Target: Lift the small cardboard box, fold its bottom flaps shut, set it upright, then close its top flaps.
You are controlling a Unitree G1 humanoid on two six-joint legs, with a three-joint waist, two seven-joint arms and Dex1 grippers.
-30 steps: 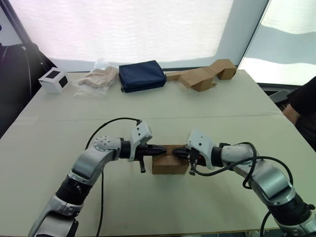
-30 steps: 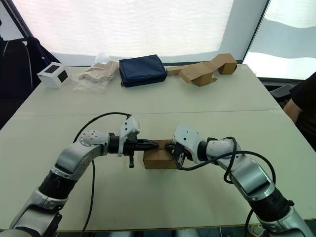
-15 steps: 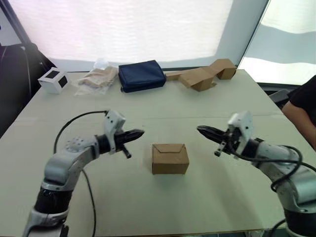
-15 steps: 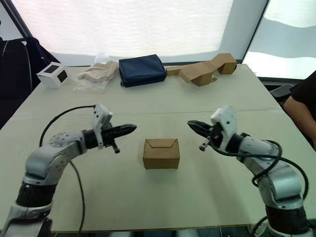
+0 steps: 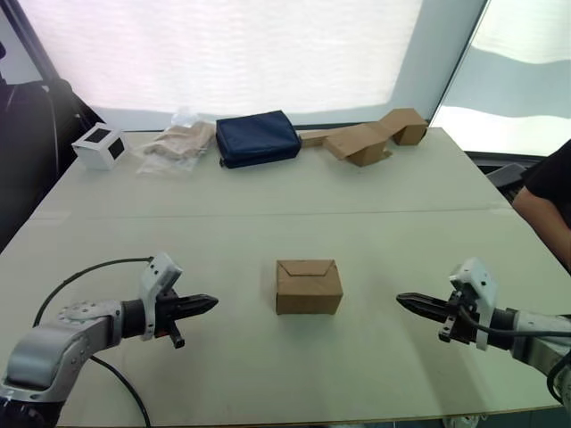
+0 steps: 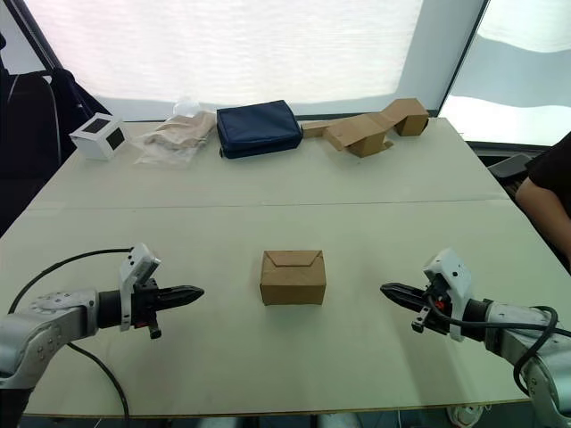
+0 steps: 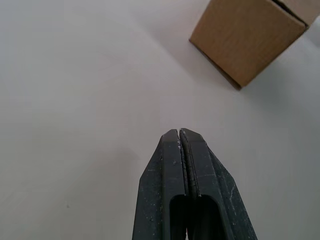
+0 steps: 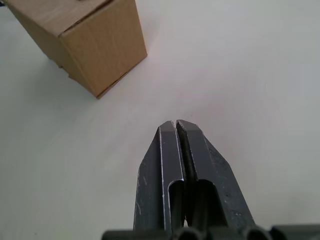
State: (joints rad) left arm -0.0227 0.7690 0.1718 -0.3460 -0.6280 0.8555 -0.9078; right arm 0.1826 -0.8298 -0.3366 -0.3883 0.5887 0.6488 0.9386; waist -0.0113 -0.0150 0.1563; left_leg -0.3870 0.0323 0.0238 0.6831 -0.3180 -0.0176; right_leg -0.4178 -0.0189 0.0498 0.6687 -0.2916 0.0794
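Both arms have pulled back from the small plain brown corrugated cardboard box [image 5: 309, 287] since a second ago, when my grippers' fingertips were on its top flaps; now the left gripper [image 5: 202, 304] sits low and well to its left, the right gripper [image 5: 410, 302] well to its right. Each has its two black fingers pressed together, gripping nothing, as both wrist views show.

I see the box standing upright by itself near the middle of the pale table [image 5: 375, 187], its top flaps [image 5: 304, 267] folded down and meeting in an angled seam. I cannot see inside it, nor its underside.

I judge the task to be at its end: the box is set up and closed on top. If anything is left, it is only a check that the seam stays flat, or a light press down on it.

At the far edge lie a dark blue fabric pouch [image 5: 257, 136], a crumpled clear plastic bag [image 5: 176, 143], a small white cube with black faces [image 5: 97, 145] and a larger flattened brown cardboard piece [image 5: 368, 135].
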